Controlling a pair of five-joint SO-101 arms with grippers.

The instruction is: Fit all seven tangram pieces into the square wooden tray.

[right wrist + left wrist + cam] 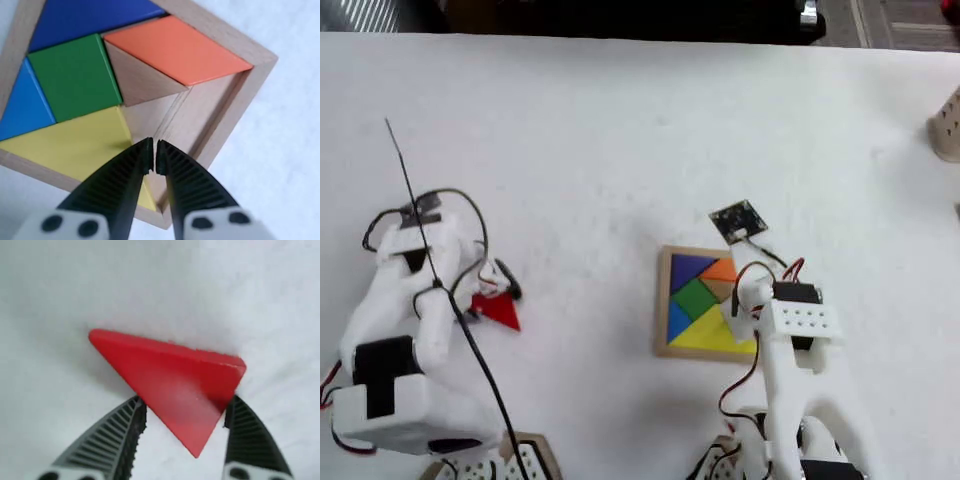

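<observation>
Out on the white table (620, 150), well apart from the tray (232, 112): the red triangle (175, 385), caught between the ribbed fingers (120, 435) of the left gripper (186, 407). Jaws pressed against its two slanted edges, one corner poking back between them, the long edge turned away from the wrist. Over the tray, the right gripper (154, 155), jaws closed with only a thin slit between the tips, hanging above the bare wooden gap just beside the yellow triangle (75, 145). Seated in the tray: dark blue triangle (95, 17), green square (75, 77), small blue triangle (25, 102), orange parallelogram (177, 47), plain wooden triangle (137, 77). Bare gap bounded by orange, yellow, wooden triangle and rim.
</observation>
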